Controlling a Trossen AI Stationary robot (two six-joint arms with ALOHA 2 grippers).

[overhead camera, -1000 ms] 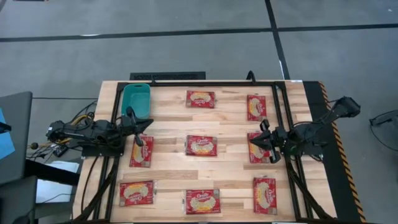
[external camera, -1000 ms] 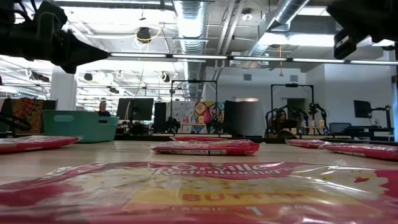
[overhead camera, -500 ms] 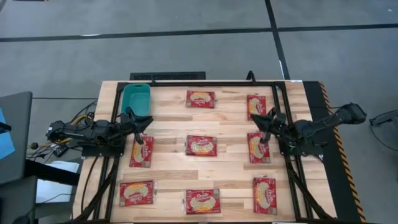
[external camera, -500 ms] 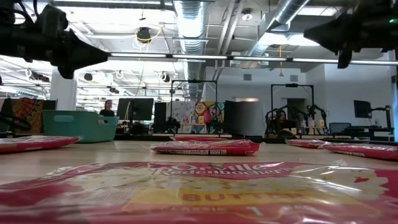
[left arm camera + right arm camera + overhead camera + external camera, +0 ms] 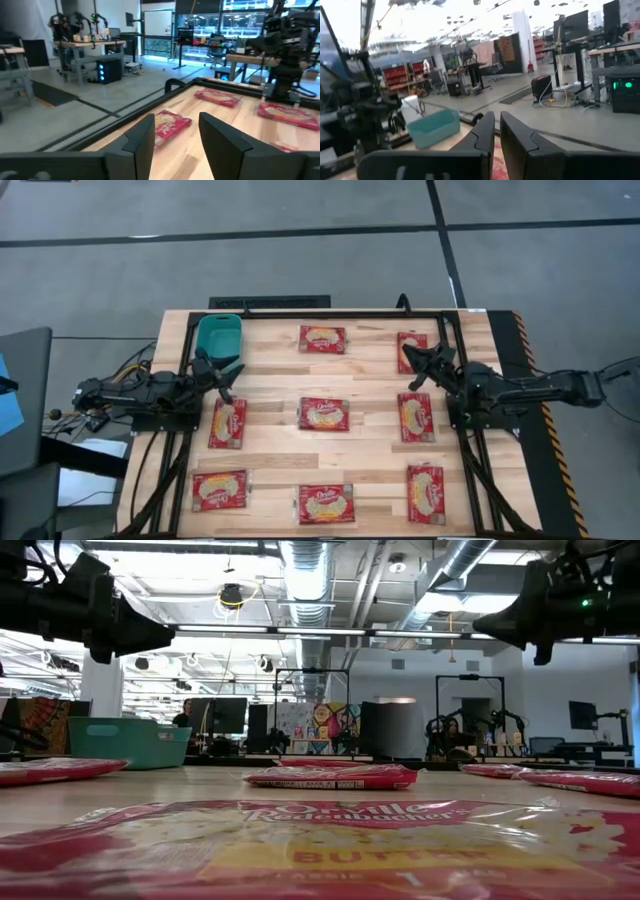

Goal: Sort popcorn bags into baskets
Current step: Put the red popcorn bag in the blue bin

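surface: wooden table [image 5: 370, 390] | room: grey floor [image 5: 300, 240], ceiling ducts [image 5: 310, 580]

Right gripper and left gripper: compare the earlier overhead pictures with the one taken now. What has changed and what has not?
The right gripper swung from the middle-right popcorn bag toward the far-right bag, holding nothing. The left gripper edged toward the basket and its fingers parted. All eight bags and the basket stayed put.
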